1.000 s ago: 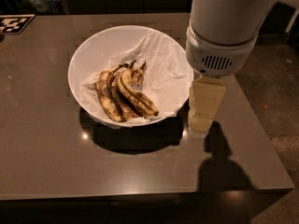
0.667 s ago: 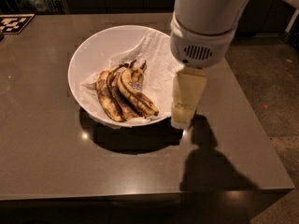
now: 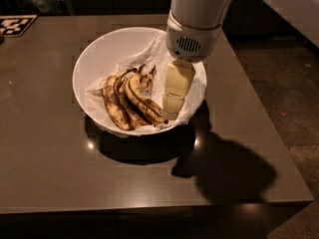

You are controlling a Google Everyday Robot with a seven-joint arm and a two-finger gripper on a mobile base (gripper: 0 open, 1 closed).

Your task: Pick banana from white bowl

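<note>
A large white bowl point(image 3: 99, 59) stands on the dark table, lined with white paper. In it lies a bunch of overripe, brown-spotted bananas point(image 3: 130, 101), left of centre. My gripper point(image 3: 172, 106) hangs from the white arm over the right inside of the bowl, its pale fingers pointing down just right of the bananas, close to the tip of the nearest one. Nothing shows held in it.
The brown table point(image 3: 60, 168) has its right edge near the bowl and its front edge below. A black-and-white marker tag point(image 3: 15, 25) lies at the far left corner. Floor lies to the right of the table.
The arm has moved left, from beside the bowl's right rim to over the bowl's inside, bringing the gripper next to the bananas.
</note>
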